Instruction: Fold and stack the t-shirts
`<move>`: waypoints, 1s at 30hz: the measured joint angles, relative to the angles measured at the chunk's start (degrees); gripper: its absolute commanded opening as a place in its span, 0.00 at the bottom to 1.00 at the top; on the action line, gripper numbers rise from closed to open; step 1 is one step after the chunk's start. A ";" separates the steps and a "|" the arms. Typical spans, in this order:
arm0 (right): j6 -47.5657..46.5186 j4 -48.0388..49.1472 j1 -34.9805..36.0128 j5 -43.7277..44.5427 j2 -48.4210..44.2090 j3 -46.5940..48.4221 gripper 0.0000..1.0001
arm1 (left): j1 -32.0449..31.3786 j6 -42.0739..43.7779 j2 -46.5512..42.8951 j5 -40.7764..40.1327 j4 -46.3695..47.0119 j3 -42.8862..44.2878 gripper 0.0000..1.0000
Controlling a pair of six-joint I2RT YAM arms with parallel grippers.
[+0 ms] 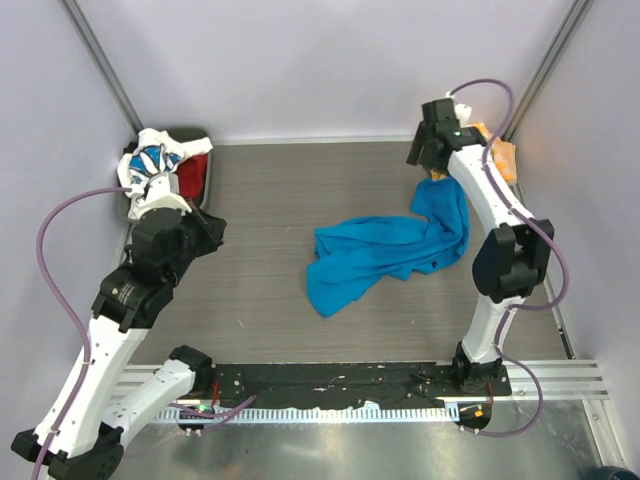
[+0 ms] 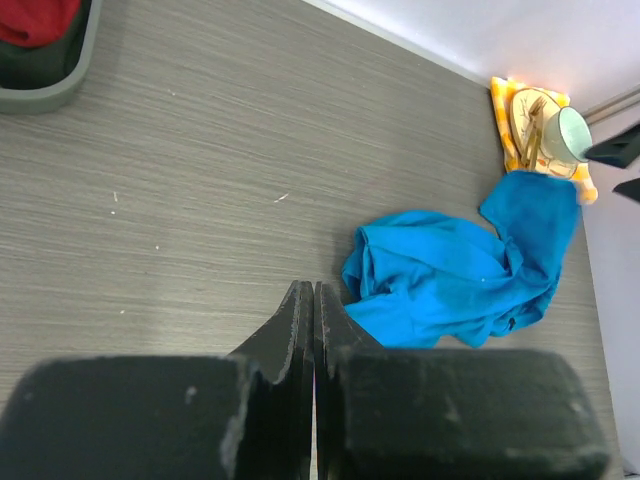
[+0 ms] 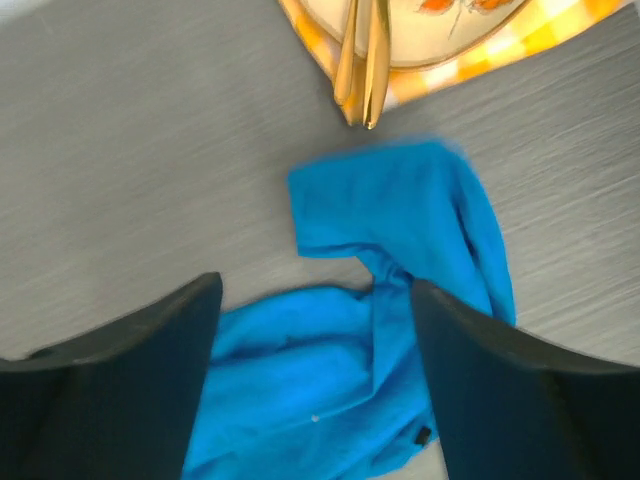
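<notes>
The bright blue t-shirt (image 1: pixel 390 250) lies crumpled on the table right of the middle, one end stretched toward the back right. It also shows in the left wrist view (image 2: pixel 450 280) and the right wrist view (image 3: pixel 400 220). The daisy-print t-shirt (image 1: pixel 150 165) and the red t-shirt (image 1: pixel 196 172) sit in a bin at the back left. The red one also shows in the left wrist view (image 2: pixel 35 18). My left gripper (image 1: pixel 210 225) (image 2: pixel 314 300) is shut and empty, left of the blue shirt. My right gripper (image 1: pixel 428 168) (image 3: pixel 315 300) is open above the shirt's far end, holding nothing.
A grey bin (image 2: pixel 70 85) holds the shirts at the back left. An orange-and-white checked napkin (image 2: pixel 505 110) (image 3: pixel 500 55) lies at the back right, carrying a plate with golden cutlery (image 3: pixel 360 60) and a cup (image 2: pixel 572 132). Walls close in on three sides.
</notes>
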 measured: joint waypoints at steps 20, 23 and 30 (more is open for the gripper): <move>0.87 4.44 32.94 -11.58 -29.44 -39.23 0.93 | 0.00 -2.21 1.20 -2.34 -5.92 -5.97 1.00; 2.47 4.70 35.01 -14.56 -28.30 -46.03 0.91 | 0.00 -3.02 1.11 -2.54 -6.86 -7.52 1.00; 4.57 8.68 43.28 -18.71 -20.33 -48.57 0.90 | 0.00 -4.04 1.75 -2.40 -7.06 -9.05 1.00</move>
